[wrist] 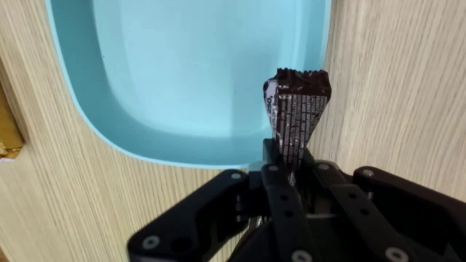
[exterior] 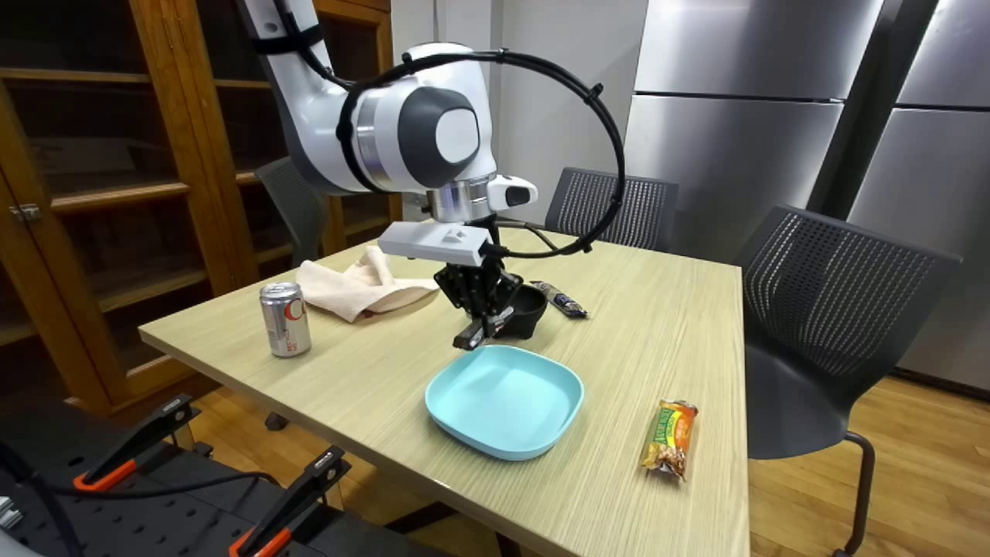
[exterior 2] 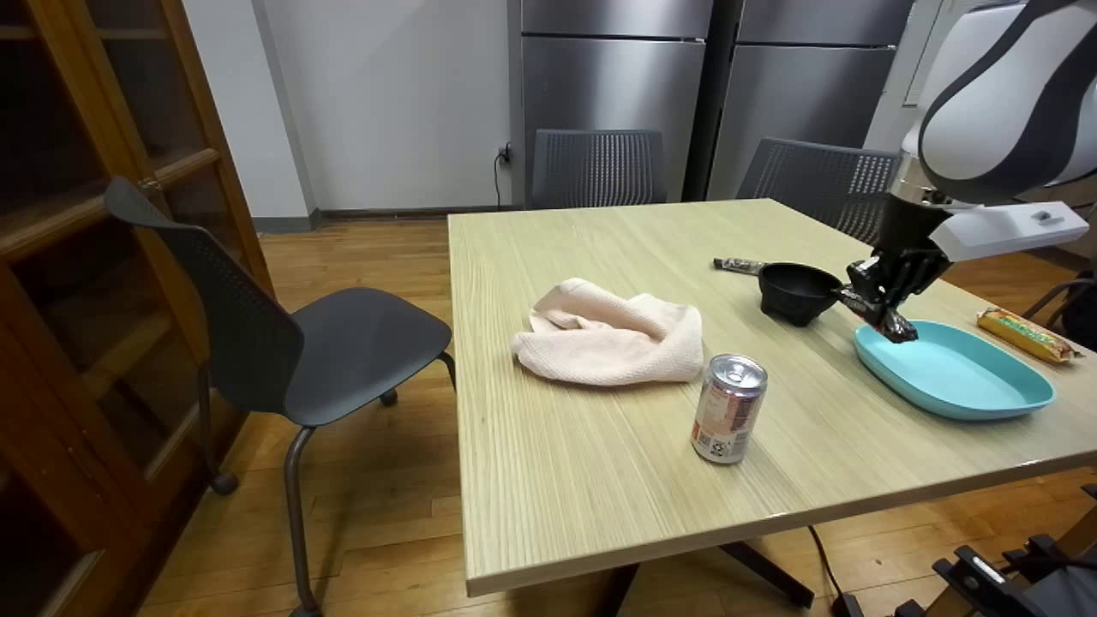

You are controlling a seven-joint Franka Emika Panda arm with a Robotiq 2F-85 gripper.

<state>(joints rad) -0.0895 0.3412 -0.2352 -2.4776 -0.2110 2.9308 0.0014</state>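
The gripper [wrist: 289, 154] clenched one dark-wrapped bar [wrist: 300, 105] over one blue tray's [exterior: 506, 402] far-left edge; tabletop [exterior: 650, 325] stretched right; one can [exterior: 286, 321] stood left.

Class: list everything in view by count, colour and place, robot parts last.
held bar: one, dark brown, in gripper
tray: one, turquoise, on table
bowl: one, black, near tray
second bar: one, dark, beside bowl
snack bar: one, orange-yellow, on table
can: one, silver, on table
cloth: one, pale pink, near can
table: one, beige, beneath these
chairs: three, dark grey, around table
refrigerators: two, silver, beyond table
cabinet: at least one, brown, behind one chair
clamps: at least two, black-orange, beside table
floor: one, brown, under table
arm: one, white and grey, over table
cable loop: one, black, beside arm
gripper: one, black, closed on held bar
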